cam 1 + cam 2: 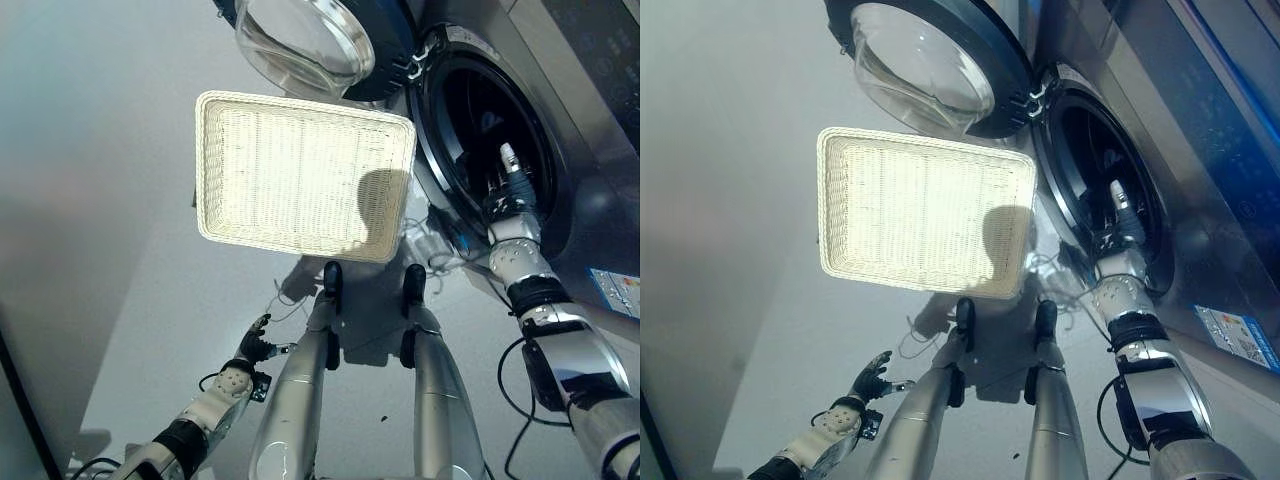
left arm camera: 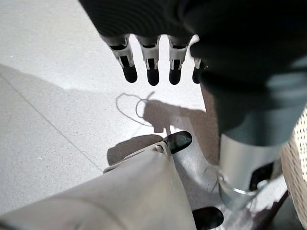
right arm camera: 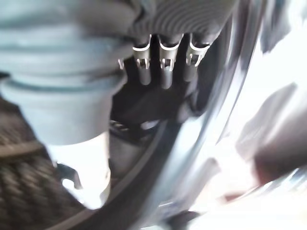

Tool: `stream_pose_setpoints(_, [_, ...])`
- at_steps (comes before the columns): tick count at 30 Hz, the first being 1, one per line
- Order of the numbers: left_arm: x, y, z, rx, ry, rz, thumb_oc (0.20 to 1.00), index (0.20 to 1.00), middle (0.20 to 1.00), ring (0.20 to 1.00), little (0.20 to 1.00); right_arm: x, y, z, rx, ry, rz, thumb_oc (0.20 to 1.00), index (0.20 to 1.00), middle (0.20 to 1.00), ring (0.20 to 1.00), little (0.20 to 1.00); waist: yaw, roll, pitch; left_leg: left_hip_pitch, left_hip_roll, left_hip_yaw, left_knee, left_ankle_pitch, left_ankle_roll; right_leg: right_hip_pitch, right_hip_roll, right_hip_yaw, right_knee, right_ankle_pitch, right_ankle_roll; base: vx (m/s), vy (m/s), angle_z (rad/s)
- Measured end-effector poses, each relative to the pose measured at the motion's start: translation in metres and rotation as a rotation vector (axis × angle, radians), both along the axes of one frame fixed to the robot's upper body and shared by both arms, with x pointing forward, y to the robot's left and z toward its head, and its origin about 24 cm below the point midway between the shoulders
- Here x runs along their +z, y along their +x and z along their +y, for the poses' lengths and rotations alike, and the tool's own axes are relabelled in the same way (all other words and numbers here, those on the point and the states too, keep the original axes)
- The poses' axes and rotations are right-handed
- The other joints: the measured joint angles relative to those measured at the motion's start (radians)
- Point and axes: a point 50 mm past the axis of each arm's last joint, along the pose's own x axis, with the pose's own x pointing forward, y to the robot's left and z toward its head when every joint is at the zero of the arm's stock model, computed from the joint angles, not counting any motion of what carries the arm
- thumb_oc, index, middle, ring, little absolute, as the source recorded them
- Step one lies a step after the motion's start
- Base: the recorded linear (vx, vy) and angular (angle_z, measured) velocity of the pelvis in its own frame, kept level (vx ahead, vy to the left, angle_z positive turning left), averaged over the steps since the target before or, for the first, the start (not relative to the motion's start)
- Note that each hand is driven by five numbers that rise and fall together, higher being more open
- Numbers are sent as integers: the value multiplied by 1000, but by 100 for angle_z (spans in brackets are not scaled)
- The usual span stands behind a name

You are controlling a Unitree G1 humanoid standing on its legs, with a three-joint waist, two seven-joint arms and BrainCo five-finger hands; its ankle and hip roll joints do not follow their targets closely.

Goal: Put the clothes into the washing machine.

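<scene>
right hand point(image 1: 512, 190) reaches into the grey front-loading washing machine point(image 1: 480, 120) drum with fingers straight, dropping clothes I guess, white wicker basket point(image 1: 300, 175) sitting empty

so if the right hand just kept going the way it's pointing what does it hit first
Probably the inside of the washing machine drum. The right hand already points in through the open door ring, fingers straight, with dark drum space ahead. Depth there is unclear.
</scene>
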Motion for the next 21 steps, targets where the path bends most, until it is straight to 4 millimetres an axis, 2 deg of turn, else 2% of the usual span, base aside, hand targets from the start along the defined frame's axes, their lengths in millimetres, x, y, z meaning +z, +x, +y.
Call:
stream_pose_setpoints(2, [1, 2, 4, 19, -7, -11, 1000, 1000, 1000, 1000, 1000, -7, -1, 3, 21, -75, 43, 1000, 1000, 1000, 1000, 1000, -2, 0, 0, 4, 4, 0, 1, -2, -2, 4, 5, 0, -1, 0, -2, -61, 64, -4])
stream_pose_setpoints(6, [-2, 1, 5, 42, -15, -7, 1000, 1000, 1000, 1000, 1000, -27, -6, 2, 25, -102, 119, 1000, 1000, 1000, 1000, 1000, -1, 0, 0, 34, 4, -1, 2, -3, -4, 37, 5, 0, -2, -1, -3, -44, 39, 1])
stream_pose_setpoints(8, [-5, -1, 7, 44, -3, 5, 1000, 1000, 1000, 1000, 1000, -56, -16, 3, 36, -100, 211, 1000, 1000, 1000, 1000, 1000, -1, -1, 0, 72, 2, -6, 2, -7, -5, 80, 2, -4, -7, -4, 1, -101, 94, 6])
stream_pose_setpoints(10, [-8, -2, 8, 53, 0, 19, 1000, 1000, 1000, 1000, 1000, -75, -22, 9, 49, -80, 265, 1000, 1000, 1000, 1000, 1000, -5, -1, 0, 90, 2, -9, 2, -8, -4, 103, 1, -6, -14, -6, 5, -68, 72, 6])
stream_pose_setpoints(13, [-20, -11, 14, 91, 8, 75, 1000, 1000, 1000, 1000, 1000, -125, -42, 29, 111, -59, 430, 1000, 1000, 1000, 1000, 1000, -20, -4, -2, 143, -2, -21, 2, -12, 2, 169, -3, -15, -39, -7, 4, -49, 97, 9])
stream_pose_setpoints(14, [-20, -11, 14, 91, 8, 75, 1000, 1000, 1000, 1000, 1000, -125, -42, 29, 111, -59, 430, 1000, 1000, 1000, 1000, 1000, -20, -4, -2, 143, -2, -21, 2, -12, 2, 169, -3, -15, -39, -7, 4, -33, 42, -3])
stream_pose_setpoints(17, [-25, -15, 20, 120, 5, 99, 1000, 1000, 1000, 1000, 1000, -163, -68, 32, 140, -107, 581, 1000, 1000, 1000, 1000, 1000, -25, -7, -5, 172, -10, -22, 3, -15, 7, 205, -13, -14, -58, -1, 13, -65, 79, -4])
stream_pose_setpoints(18, [-26, -16, 20, 129, -1, 106, 1000, 1000, 1000, 1000, 1000, -165, -70, 32, 145, -127, 600, 1000, 1000, 1000, 1000, 1000, -26, -7, -5, 187, -12, -21, 1, -16, 11, 223, -14, -15, -63, 2, 16, -62, 56, 7])
stream_pose_setpoints(19, [-34, -21, 22, 164, -9, 142, 1000, 1000, 1000, 1000, 1000, -185, -88, 30, 166, -206, 698, 1000, 1000, 1000, 1000, 1000, -25, -10, -4, 257, -11, -22, -13, -18, 13, 303, -14, -16, -89, 10, 21, -77, 49, 6])
stream_pose_setpoints(21, [-41, -33, 28, 193, -3, 179, 1000, 1000, 1000, 1000, 1000, -207, -112, 31, 202, -250, 781, 1000, 1000, 1000, 1000, 1000, -23, -30, -18, 332, -13, -20, -42, -23, 13, 370, -17, -15, -117, 5, 25, -19, 11, -3])
